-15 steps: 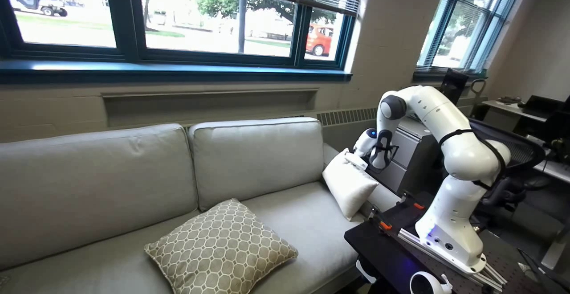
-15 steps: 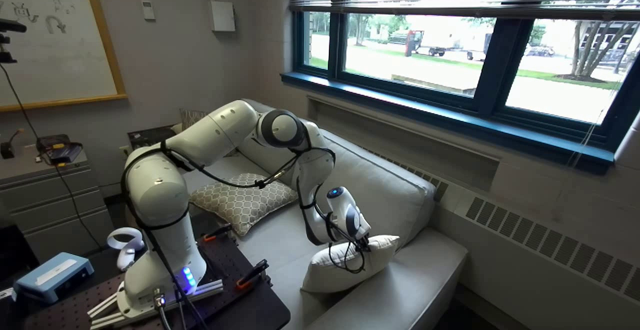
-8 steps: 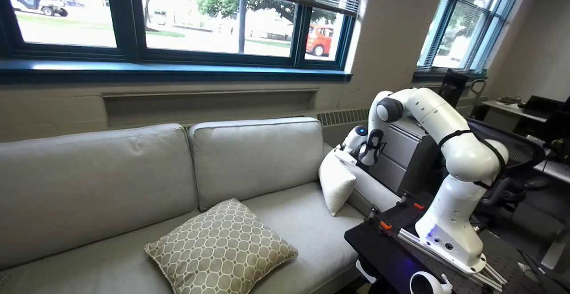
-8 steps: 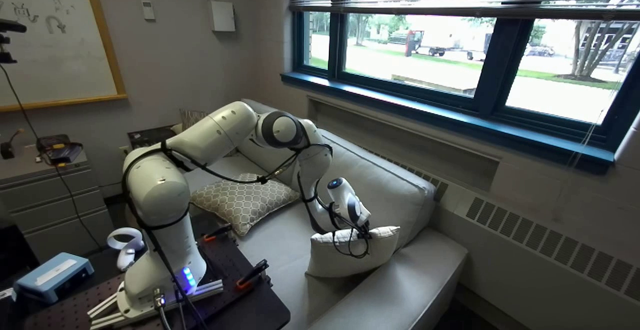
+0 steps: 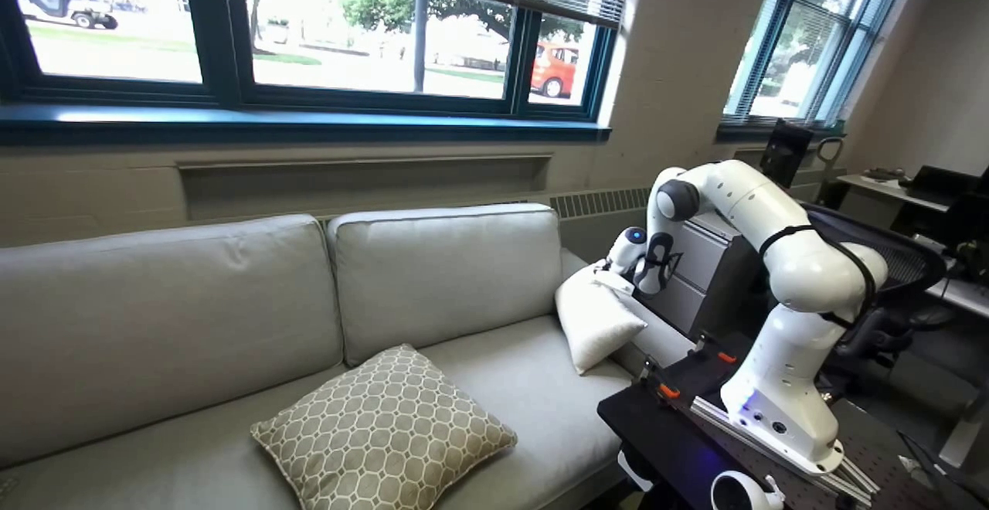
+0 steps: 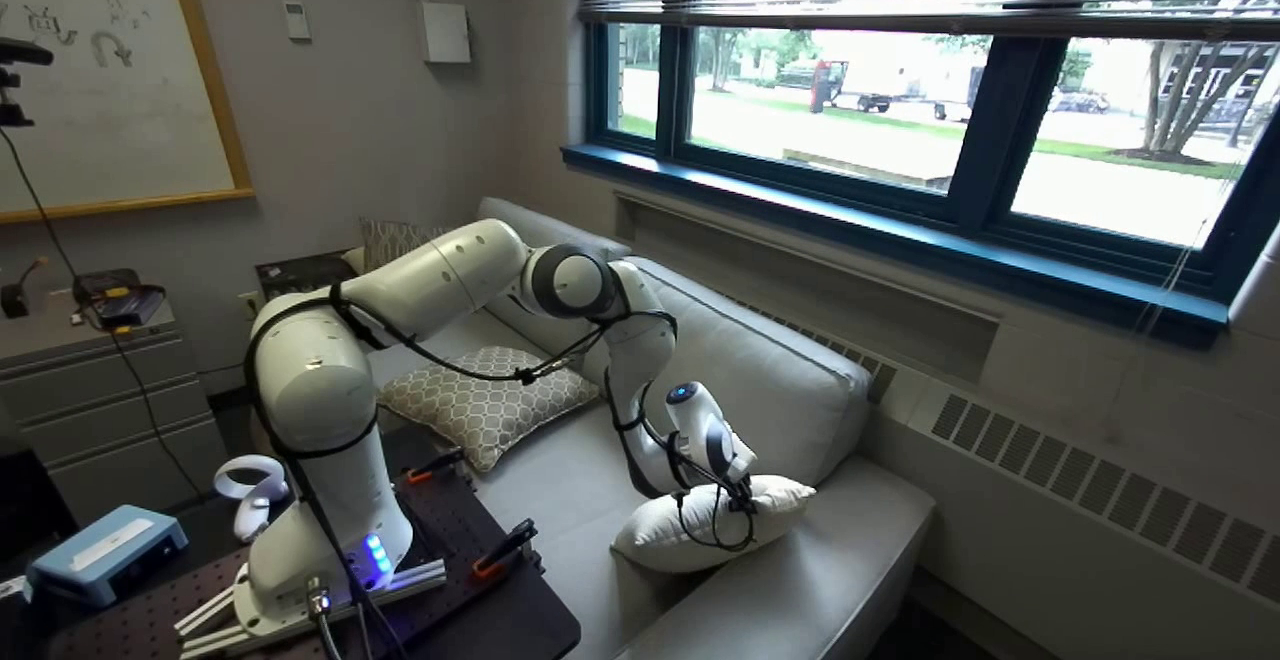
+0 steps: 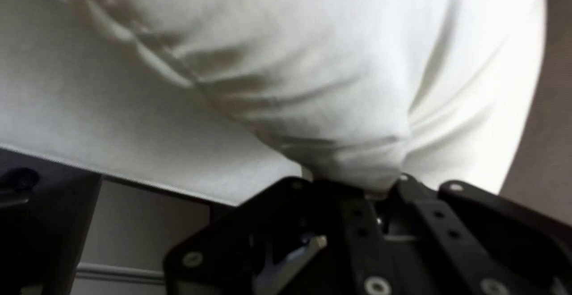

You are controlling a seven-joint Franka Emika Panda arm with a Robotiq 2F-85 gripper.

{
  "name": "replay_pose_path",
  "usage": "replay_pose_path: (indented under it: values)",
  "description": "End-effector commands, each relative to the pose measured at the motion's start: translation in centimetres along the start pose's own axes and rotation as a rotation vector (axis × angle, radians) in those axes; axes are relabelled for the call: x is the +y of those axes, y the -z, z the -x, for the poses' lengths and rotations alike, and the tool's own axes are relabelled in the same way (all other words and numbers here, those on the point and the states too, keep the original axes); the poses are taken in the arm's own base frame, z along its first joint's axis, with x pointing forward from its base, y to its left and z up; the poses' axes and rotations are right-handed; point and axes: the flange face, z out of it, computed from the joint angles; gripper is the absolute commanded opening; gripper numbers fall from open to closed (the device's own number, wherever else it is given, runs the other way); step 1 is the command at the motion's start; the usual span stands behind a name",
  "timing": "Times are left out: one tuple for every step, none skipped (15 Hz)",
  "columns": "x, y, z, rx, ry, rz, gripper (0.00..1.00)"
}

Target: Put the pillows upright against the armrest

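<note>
Across the sofa [image 5: 506,351], left to right, the patterned pillow [image 5: 384,429] lies flat, the white pillow [image 5: 596,324] slants beneath the hand [image 7: 375,190] pinching its upper edge, and the armrest [image 6: 805,570] runs just beside that pillow, probably its next support

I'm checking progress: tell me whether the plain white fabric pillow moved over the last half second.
Yes: in an exterior view, the white pillow has moved lower, toward the grey fabric sofa armrest.
</note>
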Motion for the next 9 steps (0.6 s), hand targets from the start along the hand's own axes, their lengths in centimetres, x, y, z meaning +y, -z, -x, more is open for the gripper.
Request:
replay_pose_path:
  values:
    - [2.6, -0.9, -4.2, 0.138, 0.122, 0.052, 0.1]
    - [3.7, -0.8, -4.8, 0.161, 0.13, 0.061, 0.1]
    - [4.6, -0.9, -5.4, 0.187, 0.14, 0.07, 0.1]
    - [5.5, -1.0, -5.8, 0.206, 0.141, 0.078, 0.1]
    - [5.4, -1.6, -6.5, 0.217, 0.137, 0.097, 0.1]
    - [5.9, -1.9, -6.4, 0.225, 0.132, 0.107, 0.09]
    - [6.0, -2.2, -6.3, 0.229, 0.129, 0.111, 0.1]
    - [6.0, -2.5, -6.0, 0.23, 0.126, 0.114, 0.09]
    - [5.9, -2.9, -5.6, 0.23, 0.125, 0.114, 0.1]
